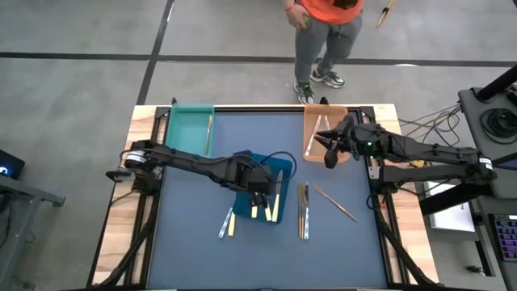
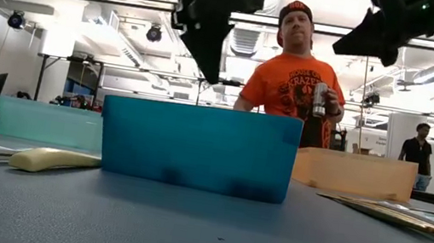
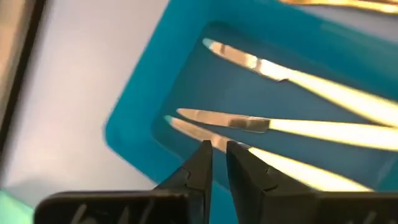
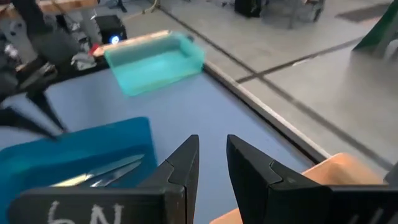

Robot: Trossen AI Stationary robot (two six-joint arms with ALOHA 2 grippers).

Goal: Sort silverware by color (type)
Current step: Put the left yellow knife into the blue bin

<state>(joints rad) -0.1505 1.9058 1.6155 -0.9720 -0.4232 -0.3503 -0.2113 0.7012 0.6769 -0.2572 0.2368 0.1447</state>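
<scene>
The blue tray (image 1: 276, 171) stands mid-table and holds three cream-handled knives (image 3: 230, 120) lying flat on its floor. My left gripper (image 3: 217, 149) hangs over the tray's near part, slanting down, clear of the knives. Only a narrow gap shows between its fingers, with nothing in it. It also shows above the blue tray (image 2: 196, 148) in the low view. My right gripper (image 4: 211, 149) is moving, slightly open and empty in the air by the orange tray (image 1: 323, 133) at the far right. More silverware (image 1: 303, 210) lies loose on the mat.
A teal tray (image 1: 190, 129) stands at the far left with a slim utensil along its right wall. Loose pieces lie near the blue tray (image 1: 226, 222) and to its right (image 1: 335, 202). A person in an orange shirt (image 2: 295, 86) stands beyond the far edge.
</scene>
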